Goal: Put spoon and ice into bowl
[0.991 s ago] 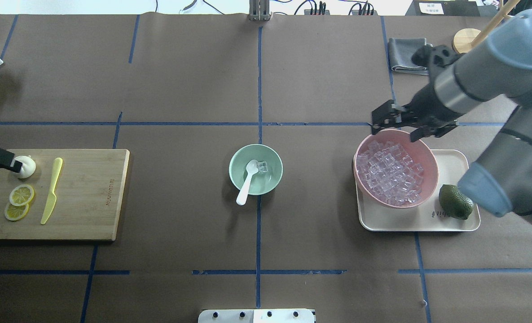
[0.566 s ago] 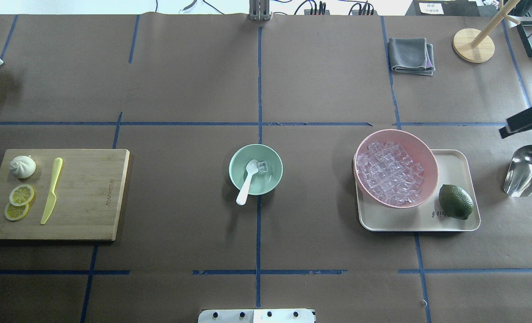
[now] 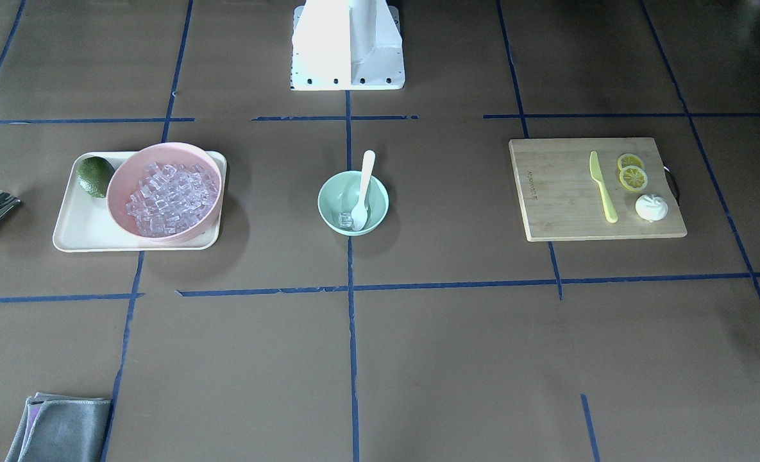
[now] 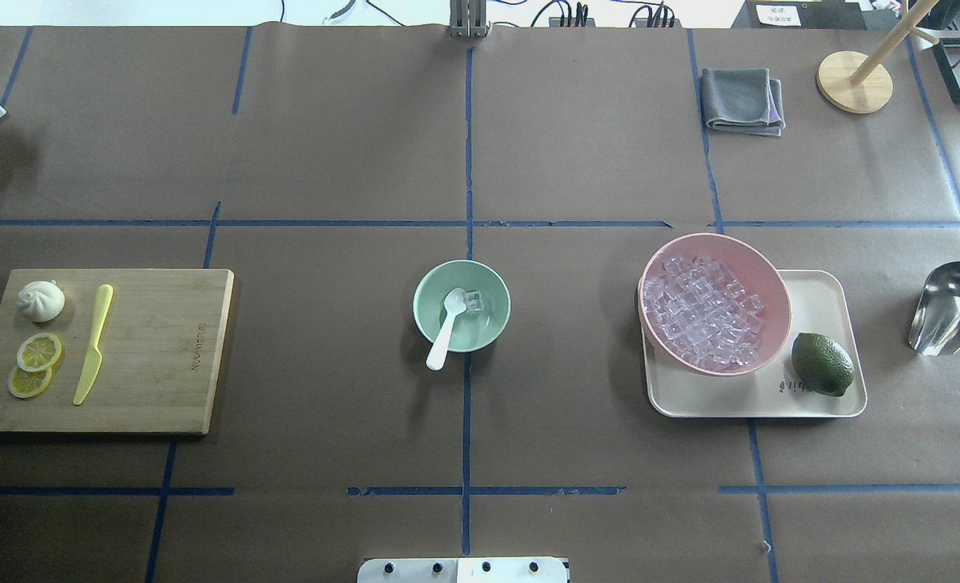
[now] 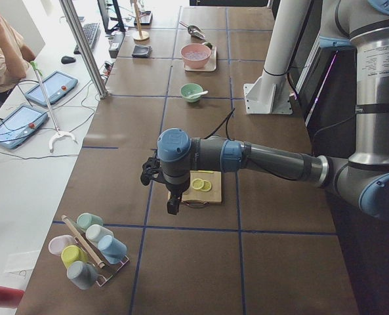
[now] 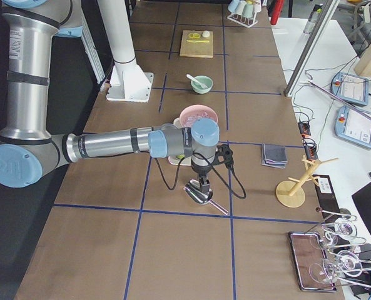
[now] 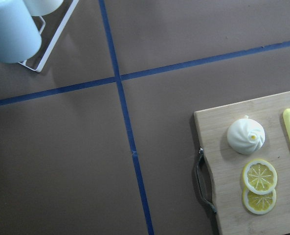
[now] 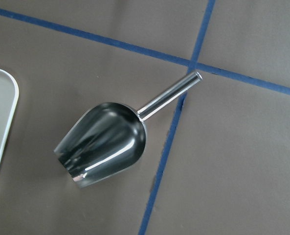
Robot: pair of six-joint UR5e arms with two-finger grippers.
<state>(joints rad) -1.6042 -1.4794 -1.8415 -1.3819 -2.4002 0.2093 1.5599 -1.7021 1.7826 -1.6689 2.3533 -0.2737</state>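
Note:
The mint-green bowl stands at the table's middle, also in the front view. The white spoon has its scoop in the bowl and its handle over the near rim. A few clear ice cubes lie in the bowl beside the scoop. More ice fills the pink bowl. My left gripper hangs over the table beside the cutting board's handle end. My right gripper hangs over a metal scoop. I cannot tell whether either is open or shut.
A cutting board at the left holds a yellow knife, lemon slices and a bun. The pink bowl and a green fruit sit on a tray. A grey cloth and wooden stand are far right.
My right arm has drawn back from over the pink bowl and out of the overhead view to the right. My left gripper has left that view's left edge. The metal scoop now shows on the table.

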